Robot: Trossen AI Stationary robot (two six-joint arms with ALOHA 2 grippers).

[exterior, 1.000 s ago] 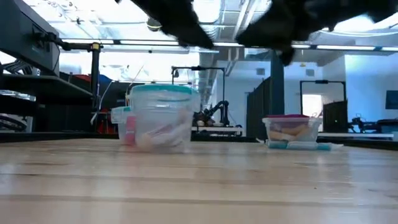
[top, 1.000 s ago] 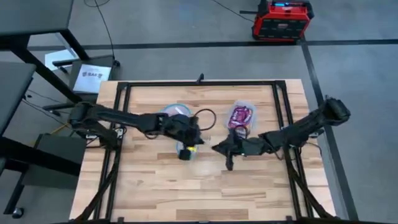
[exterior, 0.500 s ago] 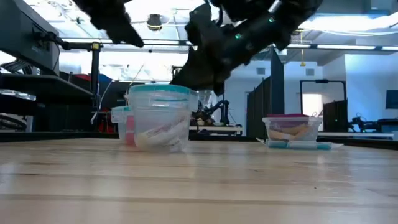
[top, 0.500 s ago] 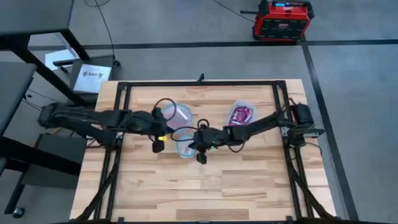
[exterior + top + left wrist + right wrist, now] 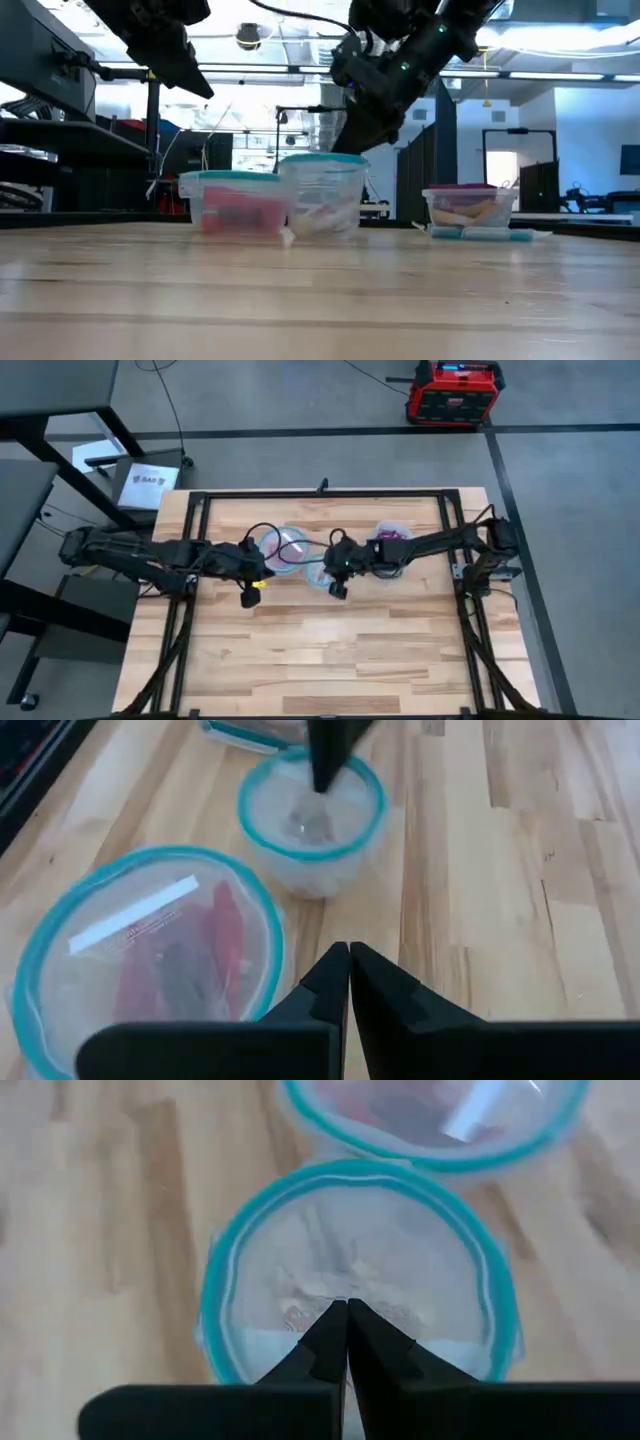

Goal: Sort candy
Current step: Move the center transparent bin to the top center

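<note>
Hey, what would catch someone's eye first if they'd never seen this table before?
Probably the two dark arms meeting mid-table: the right gripper, fingers shut, hangs right over a small round teal-rimmed tub of pale candy. Beside it is a wider round tub holding red candy, with the left gripper shut above its near rim.

1. A wide round container (image 5: 283,546) is set on the table (image 5: 330,660), toward its far edge.
2. A smaller round container (image 5: 318,572) stands just to its right.
3. A rectangular container (image 5: 392,540) lies farther right.
4. Candy (image 5: 215,935) is held inside the wide container.
</note>
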